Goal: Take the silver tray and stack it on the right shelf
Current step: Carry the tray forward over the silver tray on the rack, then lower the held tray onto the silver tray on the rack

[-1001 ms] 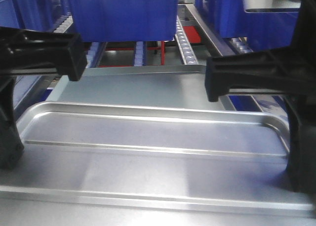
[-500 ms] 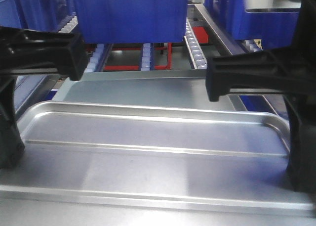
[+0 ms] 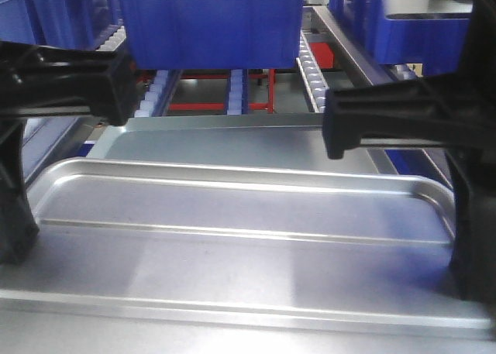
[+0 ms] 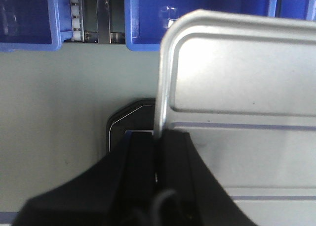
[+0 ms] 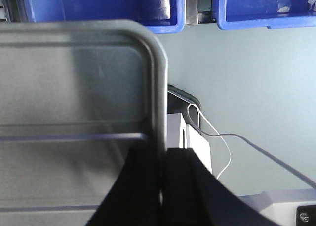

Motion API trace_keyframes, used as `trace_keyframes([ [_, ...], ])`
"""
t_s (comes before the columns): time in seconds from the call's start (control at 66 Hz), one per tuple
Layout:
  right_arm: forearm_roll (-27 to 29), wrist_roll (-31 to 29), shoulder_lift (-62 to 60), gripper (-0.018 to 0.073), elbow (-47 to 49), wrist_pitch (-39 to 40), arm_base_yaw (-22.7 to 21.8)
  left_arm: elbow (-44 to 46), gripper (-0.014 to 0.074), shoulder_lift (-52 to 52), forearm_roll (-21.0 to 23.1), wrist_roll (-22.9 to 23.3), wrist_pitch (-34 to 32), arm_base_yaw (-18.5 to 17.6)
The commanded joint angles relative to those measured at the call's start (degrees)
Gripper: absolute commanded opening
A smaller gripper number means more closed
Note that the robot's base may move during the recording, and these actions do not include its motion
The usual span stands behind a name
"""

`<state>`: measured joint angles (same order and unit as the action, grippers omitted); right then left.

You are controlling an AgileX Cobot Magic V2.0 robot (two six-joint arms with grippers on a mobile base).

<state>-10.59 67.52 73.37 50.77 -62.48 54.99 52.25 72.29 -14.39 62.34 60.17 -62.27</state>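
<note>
The silver tray (image 3: pixel 232 214) fills the lower half of the front view, level, its two long ribs showing. My left gripper (image 3: pixel 15 230) is shut on its left rim and my right gripper (image 3: pixel 469 245) on its right rim. In the left wrist view the left gripper (image 4: pixel 159 137) pinches the tray (image 4: pixel 237 77) edge between its black fingers. The right wrist view shows the right gripper (image 5: pixel 162 154) clamped on the tray (image 5: pixel 74 82) rim in the same way. Beyond the tray's far rim lies the right shelf (image 3: pixel 312 75), with white roller rails and another grey metal tray already on it.
Blue bins (image 3: pixel 209 21) sit on the roller rails straight ahead, with more at the upper right (image 3: pixel 411 21). A red frame (image 3: pixel 217 104) shows under the rails. Blue bins (image 4: pixel 29 18) line the top of both wrist views. A thin white cable (image 5: pixel 217 137) hangs beside my right gripper.
The blue bins and roller rails behind have slid to the right in the front view. The tray and both grippers hold the same place in the frame.
</note>
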Motion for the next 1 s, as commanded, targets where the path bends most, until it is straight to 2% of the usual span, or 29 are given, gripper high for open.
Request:
trace_keyframes([
  [0.0, -1.7, -0.1, -1.4, 0.0052, 1.8, -1.2, -0.1, 1.5, -0.0099, -1.4, -1.4, 0.2, -0.2, -0.4],
  [0.334, -1.8, -0.1, -1.4, 0.0052, 1.8, -0.3, -0.1, 1.5, -0.0099, -1.4, -1.4, 0.2, -0.1, -0.4],
  [0.424, -3.5, -0.3, -1.4, 0.0052, 2.0, 0.8, -0.1, 1.6, -0.0099, -1.4, -1.7, -0.3, -0.2, -0.4],
  [0.515, -4.3, -3.5, -1.4, 0.0052, 3.1, 2.1, -0.1, 2.5, -0.0099, -1.4, -1.5, -2.2, -0.8, 0.5],
  [0.622, -6.2, -6.9, -1.4, 0.0052, 5.8, 5.2, -0.8, 4.8, -0.0099, -1.3, -1.1, -4.9, -2.1, 4.6],
  [0.758, -9.1, -7.9, -0.8, 0.0052, 9.8, 8.4, -4.1, 9.3, -0.0099, 0.4, 3.0, -14.7, -3.6, 12.6],
  [0.849, -10.3, -10.7, 0.7, 0.0052, 11.6, 10.9, -8.2, 12.5, -0.0099, 2.8, 4.4, -20.0, -5.0, 17.6],
  [0.985, -10.2, -13.2, 4.5, 0.0052, 13.5, 15.8, -14.9, 15.9, -0.0099, 7.0, 4.4, -23.5, -7.9, 21.8],
])
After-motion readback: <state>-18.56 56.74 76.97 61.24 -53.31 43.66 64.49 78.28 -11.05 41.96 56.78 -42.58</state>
